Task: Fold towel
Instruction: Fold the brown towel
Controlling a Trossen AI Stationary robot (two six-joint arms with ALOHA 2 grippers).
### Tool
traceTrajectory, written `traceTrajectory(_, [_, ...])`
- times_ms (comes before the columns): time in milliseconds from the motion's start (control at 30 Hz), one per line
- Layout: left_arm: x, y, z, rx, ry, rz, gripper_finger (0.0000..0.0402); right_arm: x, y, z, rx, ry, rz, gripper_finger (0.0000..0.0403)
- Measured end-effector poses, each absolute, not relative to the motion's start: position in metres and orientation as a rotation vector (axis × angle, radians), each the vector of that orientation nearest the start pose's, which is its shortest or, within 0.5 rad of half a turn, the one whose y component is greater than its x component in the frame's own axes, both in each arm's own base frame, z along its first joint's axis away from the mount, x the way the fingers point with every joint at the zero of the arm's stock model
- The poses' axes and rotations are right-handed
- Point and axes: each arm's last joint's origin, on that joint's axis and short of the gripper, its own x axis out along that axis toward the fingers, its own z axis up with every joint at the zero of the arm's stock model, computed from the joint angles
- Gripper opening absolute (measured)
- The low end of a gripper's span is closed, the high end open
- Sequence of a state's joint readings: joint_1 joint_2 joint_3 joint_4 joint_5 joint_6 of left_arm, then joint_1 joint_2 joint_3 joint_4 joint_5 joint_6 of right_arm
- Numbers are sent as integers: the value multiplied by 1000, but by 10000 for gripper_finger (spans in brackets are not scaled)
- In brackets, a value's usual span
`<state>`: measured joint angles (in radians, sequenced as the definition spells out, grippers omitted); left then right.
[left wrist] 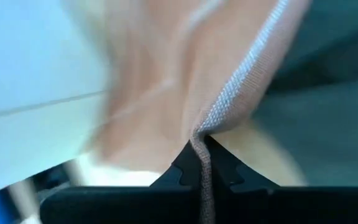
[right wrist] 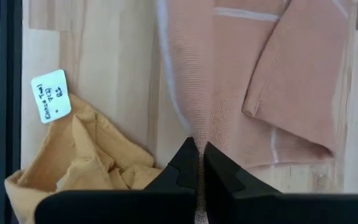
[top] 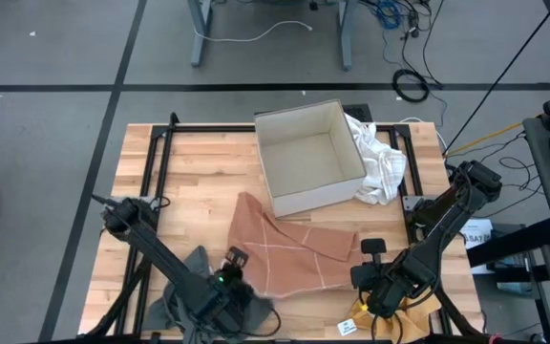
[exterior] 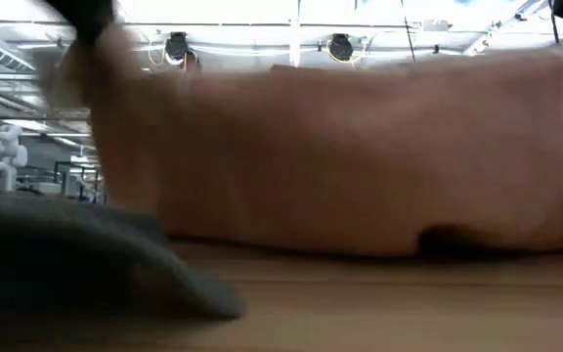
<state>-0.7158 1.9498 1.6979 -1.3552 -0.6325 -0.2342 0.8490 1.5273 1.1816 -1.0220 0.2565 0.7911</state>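
A salmon towel with thin white lines [top: 294, 250] hangs from my two grippers over the middle of the wooden table, its far tip by the box. My left gripper [top: 244, 283] [left wrist: 202, 146] is shut on the towel's near left edge. My right gripper [top: 359, 277] [right wrist: 199, 149] is shut on its near right edge. In the low view the towel [exterior: 360, 156] fills the picture, blurred, and rises at its left end. My left gripper pinches the towel's hemmed edge [left wrist: 232, 102] between its two fingertips, coming slanting down from the near left. The hem bends at the pinch and runs away from the fingers; one layer or several, I cannot tell. My right gripper pinches the towel's edge [right wrist: 194, 127] between its two fingertips, pointing steeply down from above. Beyond the fingers the cloth hangs down toward the table, with a folded-over flap [right wrist: 291, 81] beside it.
An open cardboard box [top: 308, 158] stands at the back middle, with a white cloth [top: 382, 162] against its right side. A grey cloth [top: 184, 301] lies under my left arm. A yellow cloth [top: 390, 311] with a paper tag [right wrist: 50, 95] lies at the near right. Black rails [top: 151, 162] frame the table.
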Motion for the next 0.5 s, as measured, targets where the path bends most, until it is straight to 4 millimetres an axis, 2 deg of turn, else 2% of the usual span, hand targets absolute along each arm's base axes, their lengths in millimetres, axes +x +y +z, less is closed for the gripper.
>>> traceTrajectory(100, [278,-214,299,820,1085,222,3,188,202,256,-53,1225,32,0])
traceTrajectory(200, [266,-201,340,780,936,306,2,188,200,276,-67,1140,60,0])
traceTrajectory(333, [248,-181,387,711,756,398,2,181,197,318,-118,959,116,0])
traceTrajectory(500, [221,-156,434,622,566,509,1,163,183,376,-144,740,193,0])
